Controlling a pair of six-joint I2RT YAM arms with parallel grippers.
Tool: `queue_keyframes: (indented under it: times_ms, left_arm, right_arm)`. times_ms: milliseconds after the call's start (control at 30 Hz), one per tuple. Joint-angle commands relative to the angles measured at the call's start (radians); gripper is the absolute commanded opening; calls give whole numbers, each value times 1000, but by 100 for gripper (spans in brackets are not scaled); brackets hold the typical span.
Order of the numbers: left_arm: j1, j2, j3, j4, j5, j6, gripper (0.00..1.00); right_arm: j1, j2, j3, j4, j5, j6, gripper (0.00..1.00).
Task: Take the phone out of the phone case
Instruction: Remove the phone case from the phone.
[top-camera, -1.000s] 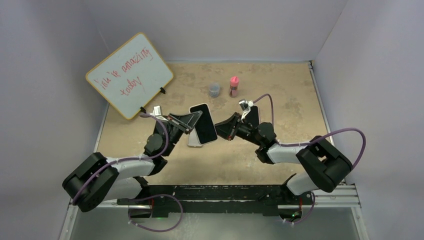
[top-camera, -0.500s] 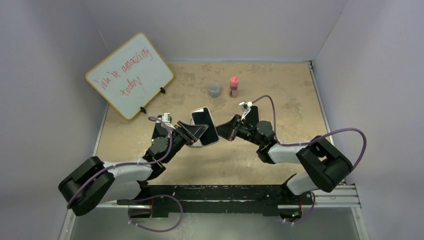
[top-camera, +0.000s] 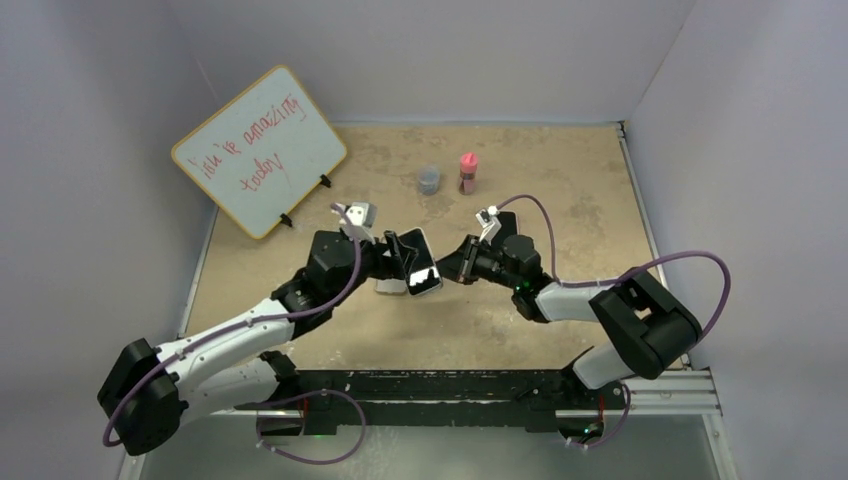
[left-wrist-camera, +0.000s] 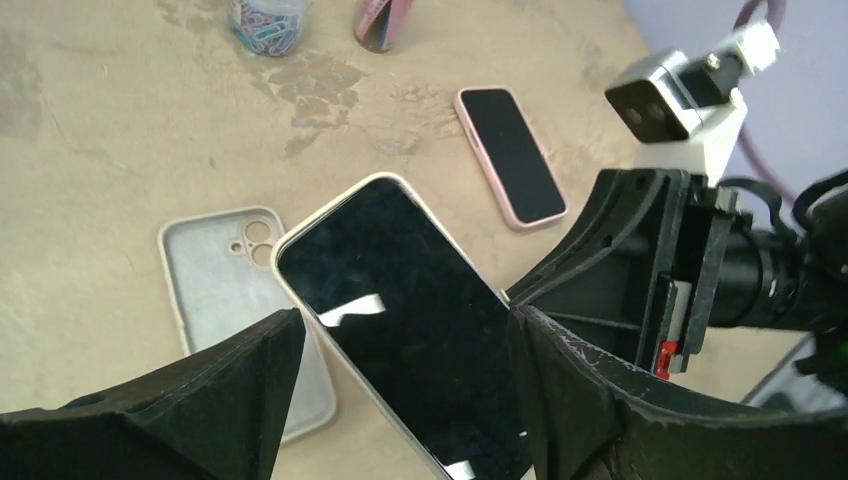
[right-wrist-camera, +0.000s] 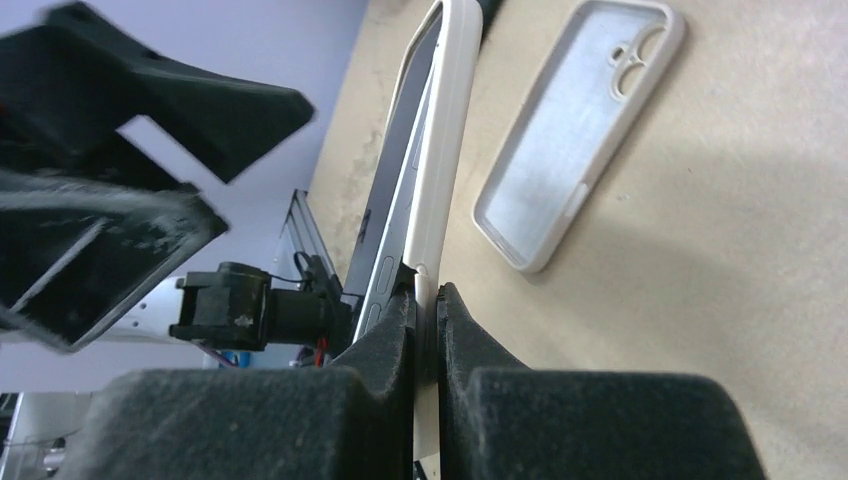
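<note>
Phone: the phone (left-wrist-camera: 400, 300) sits in its white phone case (right-wrist-camera: 445, 130). It is held up in the air over the table (top-camera: 560, 190), tilted, with a dark screen.
Right tool: the right tool (right-wrist-camera: 428, 300) is pinching the thin rim of the phone case on one long side. I think it holds the case firm so the phone can come out.
Left tool: the left tool (left-wrist-camera: 400, 325) is spread wide, with one finger on each long side of the phone. I cannot tell if it presses on it. It looks set to grab the phone.
Job: not done yet, the phone is in its case.
Lying flat: an empty grey case (left-wrist-camera: 210, 290) is right under the phone. A second phone in a pink case (left-wrist-camera: 510, 155) lies near it.
Far back: a jar of paper clips (left-wrist-camera: 265, 12) and a pink bottle (top-camera: 467, 172) stand out of the way.
Writing: the whiteboard (top-camera: 258, 150) says "you're amazing today" in red. I can read no brand name on the phones or cases.
</note>
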Motion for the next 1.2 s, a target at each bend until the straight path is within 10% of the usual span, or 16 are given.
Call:
queue_keyframes:
  times_ms: [0,400,1167]
  left_arm:
    - [-59,49,153,-264,-55,295,77]
    - [-323,216,288,-351,-303,501,76]
    - [-415,370,339,-323,-391,515,60]
  right_arm:
    - [-4,-40,92,-138,30,-28,0]
    - [-4,-38,169,-345,21,-6,0]
    - [-4,-36,182,-356,2,0,0]
